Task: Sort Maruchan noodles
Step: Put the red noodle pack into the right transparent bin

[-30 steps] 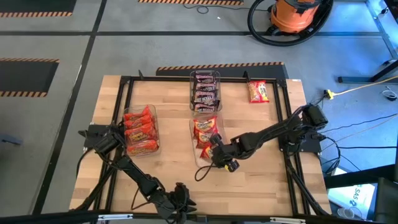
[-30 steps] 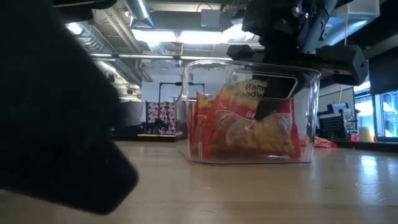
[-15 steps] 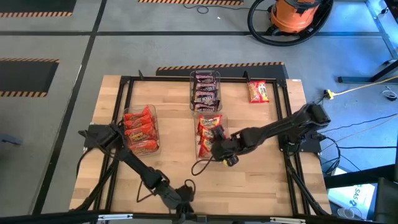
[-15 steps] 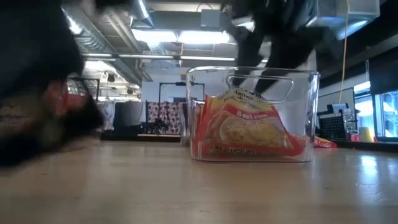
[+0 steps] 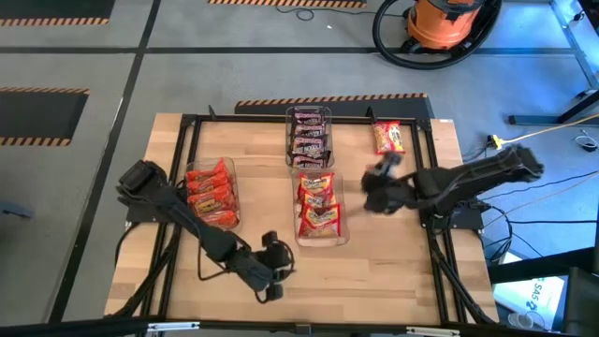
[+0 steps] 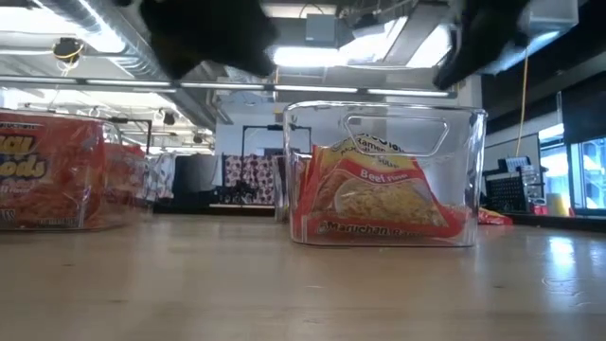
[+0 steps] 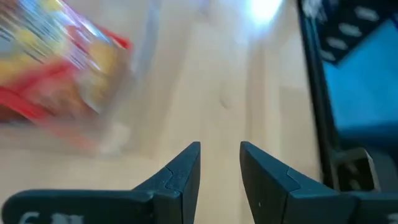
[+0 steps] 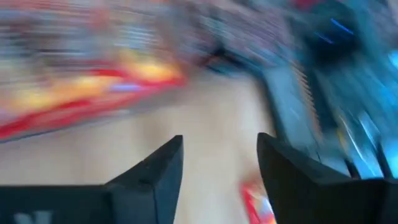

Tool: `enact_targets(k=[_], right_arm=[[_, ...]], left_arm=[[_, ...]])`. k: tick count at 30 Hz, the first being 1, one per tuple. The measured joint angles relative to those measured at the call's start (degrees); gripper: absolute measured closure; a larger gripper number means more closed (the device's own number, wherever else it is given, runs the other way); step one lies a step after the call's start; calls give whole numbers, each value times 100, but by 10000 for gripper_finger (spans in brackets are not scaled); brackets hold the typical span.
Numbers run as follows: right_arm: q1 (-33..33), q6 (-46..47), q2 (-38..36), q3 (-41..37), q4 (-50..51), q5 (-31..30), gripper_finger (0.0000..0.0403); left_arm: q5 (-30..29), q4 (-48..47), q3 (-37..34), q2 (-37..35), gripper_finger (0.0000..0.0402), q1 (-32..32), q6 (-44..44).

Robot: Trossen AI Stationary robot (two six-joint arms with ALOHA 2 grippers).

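Packet (image 6: 379, 194) in bin (image 6: 469, 170) reads "Beef", "Maruchan".

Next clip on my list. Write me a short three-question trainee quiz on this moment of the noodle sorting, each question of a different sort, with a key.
1. True or false: a noodle packet lies loose on the table, outside every bin.
2. Multiple choice: the middle bin holds packets that are A) dark brown, B) red with yellow, C) green.
3. Fill in: the right tool, with nothing between its open fingers, sits between the middle bin and the ____ edge of the table.

Key: 1 true; 2 B; 3 right. The left tool rises part open, away from the front edge.
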State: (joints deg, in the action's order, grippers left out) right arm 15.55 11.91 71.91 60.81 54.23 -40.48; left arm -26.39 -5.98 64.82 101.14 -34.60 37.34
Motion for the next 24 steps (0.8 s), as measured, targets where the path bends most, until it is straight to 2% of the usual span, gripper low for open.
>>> enact_targets(k=[3,5,7,11,17,20,24], right_arm=[[-591,1140,-617,-934,-272,-838,242],[-1094,1655,-912,-1413,-453,-974,255],[-1742,1858,-1067,-1745,-709,-859,267],[-3239,1423,-1090,-2052,-1324,-40,290],[-5262,171,-763,-2187,-2636,1657,333],[-5979,-271,-431,-2185,-3082,2221,359],[-6593,-329,93,-2185,-3454,2584,389]], left_arm=[[-456,-5,0,-72,294,125,-208],[-701,-9,0,-72,294,234,-242],[-860,-8,0,-67,294,310,-214],[-886,19,0,45,294,400,-168],[-923,79,0,124,294,396,-164],[-924,76,0,124,294,379,-162],[-918,76,0,124,294,379,-162]])
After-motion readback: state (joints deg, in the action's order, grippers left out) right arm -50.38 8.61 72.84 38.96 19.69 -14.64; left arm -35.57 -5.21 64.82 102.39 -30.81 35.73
